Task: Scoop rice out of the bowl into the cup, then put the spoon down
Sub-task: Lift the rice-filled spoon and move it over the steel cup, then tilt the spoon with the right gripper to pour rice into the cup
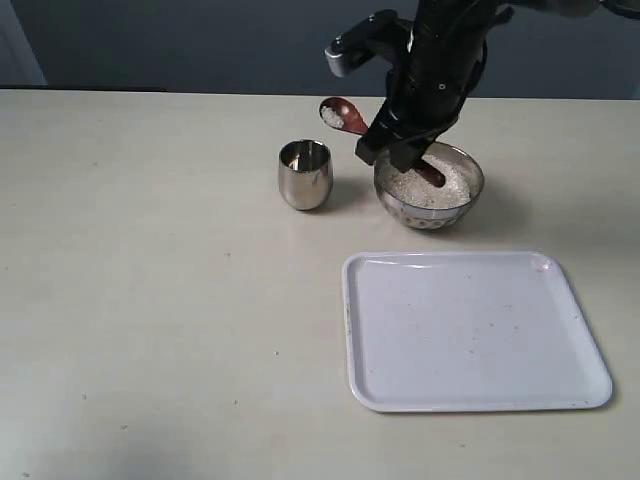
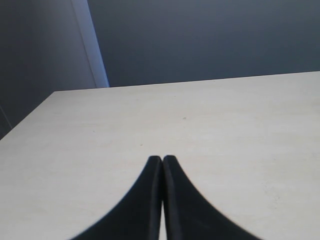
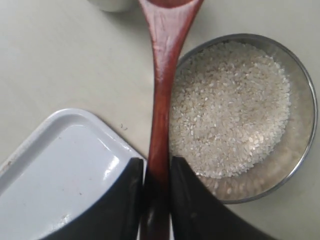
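Observation:
My right gripper [image 1: 402,152] [image 3: 156,162] is shut on the handle of the dark reddish-brown wooden spoon [image 1: 345,116] [image 3: 162,100]. The spoon is raised, and its oval bowl carries white rice between the bowl and the cup. The steel bowl [image 1: 467,192] [image 3: 300,150] holds a heap of rice [image 1: 440,186] [image 3: 230,105] below the gripper. The small steel cup [image 1: 305,174] stands upright to the bowl's left; only its edge [image 3: 111,5] shows in the right wrist view. My left gripper [image 2: 162,159] is shut on nothing, over bare table, and is out of the exterior view.
A white rectangular tray [image 1: 470,330] [image 3: 60,170] lies in front of the bowl, near the table's front right. The beige table [image 1: 150,300] [image 2: 200,120] stretches to the left. A dark wall runs behind the table's far edge.

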Tool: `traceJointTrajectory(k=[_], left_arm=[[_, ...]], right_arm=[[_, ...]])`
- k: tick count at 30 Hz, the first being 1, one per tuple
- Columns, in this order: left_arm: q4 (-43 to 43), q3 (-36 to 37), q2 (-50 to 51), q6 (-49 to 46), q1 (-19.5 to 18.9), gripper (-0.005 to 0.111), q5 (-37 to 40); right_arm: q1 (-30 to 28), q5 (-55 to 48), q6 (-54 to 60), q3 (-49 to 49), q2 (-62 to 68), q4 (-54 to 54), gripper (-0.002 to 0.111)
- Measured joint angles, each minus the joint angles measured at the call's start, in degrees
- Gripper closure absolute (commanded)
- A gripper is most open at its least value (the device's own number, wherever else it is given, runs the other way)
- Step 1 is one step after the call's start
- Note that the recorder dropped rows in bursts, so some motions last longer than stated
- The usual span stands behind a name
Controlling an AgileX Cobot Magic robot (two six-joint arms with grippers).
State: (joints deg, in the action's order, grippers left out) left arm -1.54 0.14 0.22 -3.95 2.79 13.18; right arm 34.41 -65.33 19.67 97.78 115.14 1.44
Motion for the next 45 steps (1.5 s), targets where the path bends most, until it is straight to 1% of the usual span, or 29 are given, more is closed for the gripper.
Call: traceJointTrajectory(k=[5,16,26,33,45], left_arm=[[0.0,0.0,0.0,0.0,0.0,0.106,0.0],[0.0,0.0,0.0,0.0,0.0,0.106,0.0],[0.0,0.0,0.0,0.0,0.0,0.106,0.0],[0.0,0.0,0.0,0.0,0.0,0.106,0.0],[0.0,0.0,0.0,0.0,0.0,0.106,0.0]], right_arm=[[0.0,0.2,-0.1,1.2,0.6,-0.1,0.109],[1.2,-0.6,-0.1,8.2,7.5,-0.4,0.109],[4.1,0.5,-0.2,9.0,9.9,11.0,0.109],[4.7,2.4,-0.2,9.0,9.9,12.0,0.109],[5.8,2.7,-0.3,9.0,10.2,15.0,0.109]])
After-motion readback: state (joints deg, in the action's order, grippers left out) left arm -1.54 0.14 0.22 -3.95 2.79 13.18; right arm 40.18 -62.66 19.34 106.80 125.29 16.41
